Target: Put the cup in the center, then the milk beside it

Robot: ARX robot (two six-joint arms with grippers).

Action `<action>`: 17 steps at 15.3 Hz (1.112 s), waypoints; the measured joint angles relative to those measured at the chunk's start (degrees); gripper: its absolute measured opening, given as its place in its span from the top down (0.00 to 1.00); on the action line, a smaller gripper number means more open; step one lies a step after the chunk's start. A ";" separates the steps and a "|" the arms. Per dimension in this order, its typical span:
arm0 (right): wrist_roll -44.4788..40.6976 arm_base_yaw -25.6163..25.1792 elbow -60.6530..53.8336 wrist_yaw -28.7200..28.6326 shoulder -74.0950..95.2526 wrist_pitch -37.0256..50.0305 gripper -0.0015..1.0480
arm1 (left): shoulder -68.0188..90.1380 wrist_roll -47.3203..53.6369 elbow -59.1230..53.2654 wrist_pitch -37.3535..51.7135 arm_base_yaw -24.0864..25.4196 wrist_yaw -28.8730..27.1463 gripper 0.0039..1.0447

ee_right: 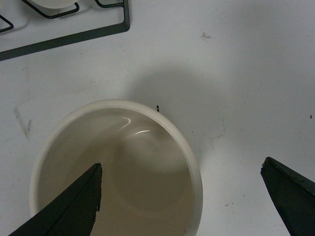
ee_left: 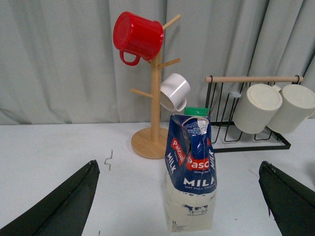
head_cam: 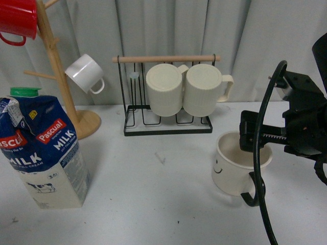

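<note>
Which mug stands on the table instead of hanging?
The smiley-faced cup with the black handle; the red mug, the white mug and the two ribbed mugs all hang.

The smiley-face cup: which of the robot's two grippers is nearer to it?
Right. The right gripper hangs open just above the cup, one finger over its mouth, one outside the rim. The left gripper faces the milk carton; the cup is outside its wrist view.
</note>
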 joint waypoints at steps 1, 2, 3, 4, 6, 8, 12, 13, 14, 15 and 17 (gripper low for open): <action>0.00 -0.02 0.13 0.33 0.46 -0.15 0.06 | 0.00 0.00 0.00 -0.02 0.00 0.02 0.06; 0.13 -0.09 0.13 0.42 1.07 -0.02 0.06 | 0.00 0.00 0.00 0.00 0.00 0.00 0.06; 0.15 -0.31 0.11 0.52 1.60 0.13 0.06 | 0.00 0.00 0.00 -0.02 0.00 0.00 0.06; 0.26 -0.48 0.09 0.48 2.01 0.37 0.06 | 0.00 0.00 0.00 -0.02 0.00 0.00 0.06; 0.50 -0.85 -0.39 0.59 2.27 0.66 0.16 | 0.00 0.00 0.00 0.00 0.00 -0.02 0.06; 0.52 -0.92 -0.48 0.72 2.27 0.83 0.38 | 0.00 0.00 0.00 0.00 0.00 0.00 0.06; 1.25 -0.74 -2.01 0.17 0.52 -0.02 0.83 | 0.00 0.00 0.00 -0.02 0.00 0.02 0.06; 1.51 -0.28 -2.64 -0.07 -1.27 -0.85 0.93 | 0.00 0.00 0.00 0.00 0.00 0.00 0.06; 2.16 0.09 -2.86 0.00 -3.48 -1.84 0.97 | 0.00 0.00 0.00 -0.02 0.00 0.00 0.06; 2.71 1.05 -2.80 0.22 -5.66 -2.71 0.97 | 0.00 0.00 0.00 0.00 0.00 0.00 0.06; 3.72 3.74 -0.76 1.60 -7.17 -4.87 0.97 | 0.00 0.00 0.00 0.00 0.00 0.00 0.06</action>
